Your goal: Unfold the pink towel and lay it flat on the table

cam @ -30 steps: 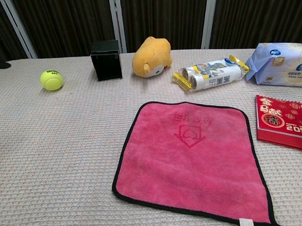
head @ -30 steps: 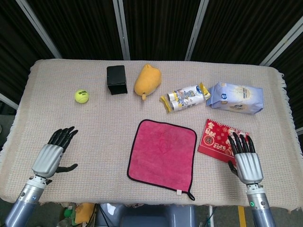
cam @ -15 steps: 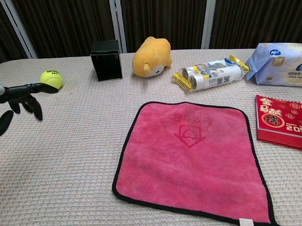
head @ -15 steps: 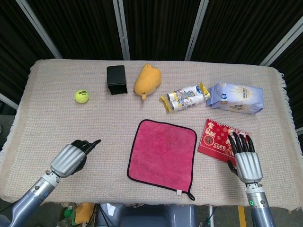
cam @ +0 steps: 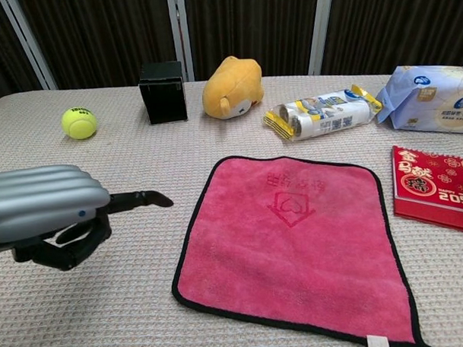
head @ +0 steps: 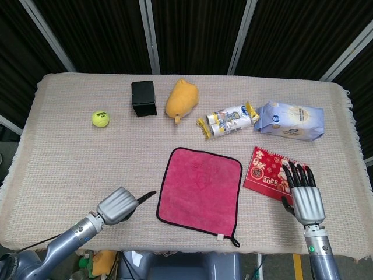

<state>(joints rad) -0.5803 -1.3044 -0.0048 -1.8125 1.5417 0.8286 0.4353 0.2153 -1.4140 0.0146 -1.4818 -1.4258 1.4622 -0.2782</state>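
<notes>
Left hand (head: pixel 118 205) had advanced toward pink towel (head: pixel 200 195), fingers curled, one extended, holding nothing. Right hand (head: pixel 305 199) stayed flat, fingers spread, touching red calendar (head: pixel 266 176).

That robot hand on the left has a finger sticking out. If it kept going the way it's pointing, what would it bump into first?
Most likely the left edge of the pink towel. The left hand points toward it with bare tablecloth between, though its height is unclear.

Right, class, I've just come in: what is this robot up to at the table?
It is working on the pink towel, a square on the table that neither hand touches. The left hand is beside its left edge, one finger pointing at it. The right hand, fingers spread, is at the red calendar.
</notes>
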